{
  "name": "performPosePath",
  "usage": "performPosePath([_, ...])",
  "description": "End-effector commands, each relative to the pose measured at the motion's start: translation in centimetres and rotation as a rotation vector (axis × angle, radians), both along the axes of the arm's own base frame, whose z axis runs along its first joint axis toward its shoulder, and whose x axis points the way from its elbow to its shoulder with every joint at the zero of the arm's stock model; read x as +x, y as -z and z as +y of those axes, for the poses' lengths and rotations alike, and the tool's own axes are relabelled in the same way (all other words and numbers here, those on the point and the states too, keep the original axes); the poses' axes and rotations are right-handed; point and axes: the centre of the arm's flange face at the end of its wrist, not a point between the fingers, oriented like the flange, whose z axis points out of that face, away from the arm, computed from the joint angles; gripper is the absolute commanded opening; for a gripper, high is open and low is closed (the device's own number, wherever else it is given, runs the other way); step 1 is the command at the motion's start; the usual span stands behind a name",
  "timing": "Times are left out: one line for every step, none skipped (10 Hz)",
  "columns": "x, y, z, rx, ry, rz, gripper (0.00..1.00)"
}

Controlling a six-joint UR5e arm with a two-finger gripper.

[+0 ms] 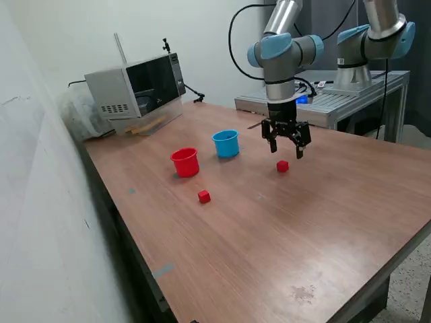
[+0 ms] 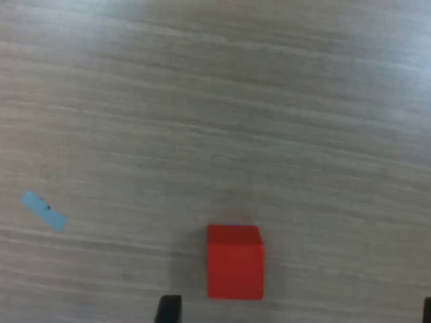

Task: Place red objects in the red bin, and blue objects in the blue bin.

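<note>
Tool [image 1: 286,142] hovered, jaws spread and empty, above a red cube [image 1: 282,166]; pickup looked next, needing a straight descent, then carry toward the red cup [image 1: 185,162] at nine o'clock.

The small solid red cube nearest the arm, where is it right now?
In the exterior view, the small solid red cube sits on the wooden table just below the open end effector, right of the light-blue plastic cup.

We saw two cups [image 1: 185,162] [image 1: 226,144] side by side on the table [image 1: 283,235], one cube [image 1: 204,196] before them and another [image 1: 282,166] to the exterior view's right.
</note>
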Motion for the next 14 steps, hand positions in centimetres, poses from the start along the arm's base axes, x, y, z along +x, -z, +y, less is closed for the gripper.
performPosePath([-0.7,1.6,1.9,0.001,0.029,-0.014,1.00])
performPosePath([-0.8,1.8,2.0,0.001,0.031,-0.016,1.00])
performPosePath([-0.9,2.0,2.5,0.002,0.038,-0.021,1.00])
performPosePath([-0.9,2.1,2.7,0.002,0.041,-0.022,1.00])
performPosePath([-0.9,2.2,2.7,0.002,0.041,-0.024,1.00])
performPosePath([-0.9,2.2,2.7,0.002,0.041,-0.024,1.00])
performPosePath([-0.8,2.8,2.7,0.002,0.035,-0.033,1.00])
performPosePath([-0.8,3.1,2.7,0.003,0.034,-0.039,1.00])
performPosePath([-0.7,3.3,2.7,0.003,0.032,-0.042,1.00])
performPosePath([-0.7,3.4,2.7,0.003,0.031,-0.043,0.00])
performPosePath([-0.7,4.0,2.6,0.004,0.019,-0.053,0.00])
performPosePath([-0.7,4.3,2.6,0.004,0.011,-0.058,0.00])
performPosePath([-0.7,4.3,2.7,0.005,0.011,-0.058,0.00])
performPosePath([-0.7,4.3,2.7,0.006,0.009,-0.058,0.00])
